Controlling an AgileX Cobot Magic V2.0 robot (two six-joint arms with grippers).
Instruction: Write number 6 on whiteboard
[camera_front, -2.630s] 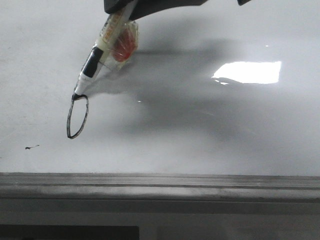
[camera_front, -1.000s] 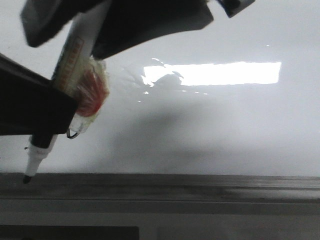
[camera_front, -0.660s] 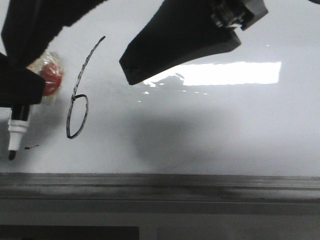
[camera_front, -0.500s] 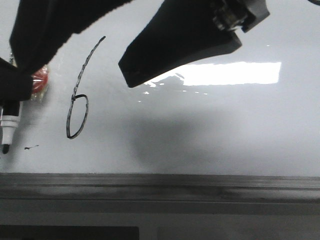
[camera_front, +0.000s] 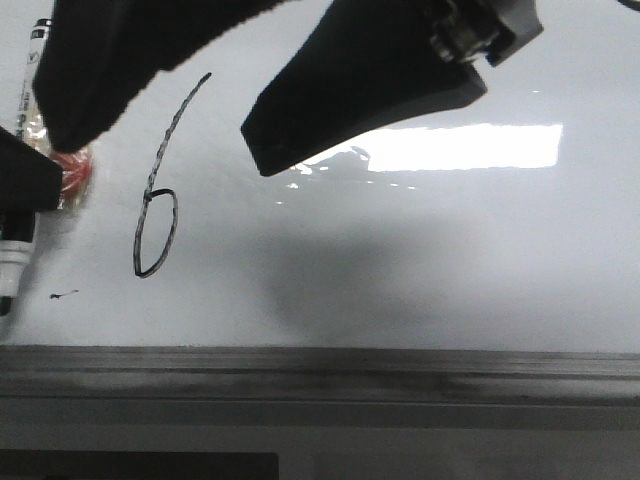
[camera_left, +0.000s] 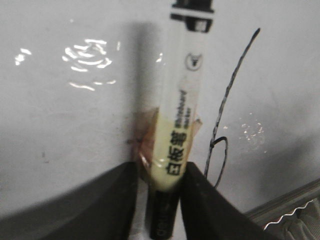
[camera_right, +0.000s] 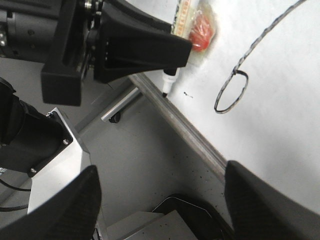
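Observation:
The number 6 (camera_front: 157, 195) is drawn in thin black line at the left of the whiteboard (camera_front: 430, 260). It also shows in the left wrist view (camera_left: 226, 112) and the right wrist view (camera_right: 240, 82). My left gripper (camera_left: 159, 200) is shut on a white marker (camera_left: 179, 120) with red tape. In the front view the marker (camera_front: 14, 262) hangs at the far left edge, left of the 6, tip in view. My right gripper (camera_right: 160, 207) is open and empty, over the board's near edge. Its dark fingers (camera_front: 360, 80) fill the top of the front view.
A tiny black smudge (camera_front: 63, 294) lies left of the 6. A bright glare patch (camera_front: 470, 145) sits right of centre. The dark grey edge rail (camera_front: 320, 370) runs along the near side. Below it, the right wrist view shows floor, a white robot base (camera_right: 55, 165) and a dark tray (camera_right: 195, 210).
My left gripper has carried the marker to the left, away from the 6. The whole 6 has stayed in view. The right gripper's fingers have barely moved.

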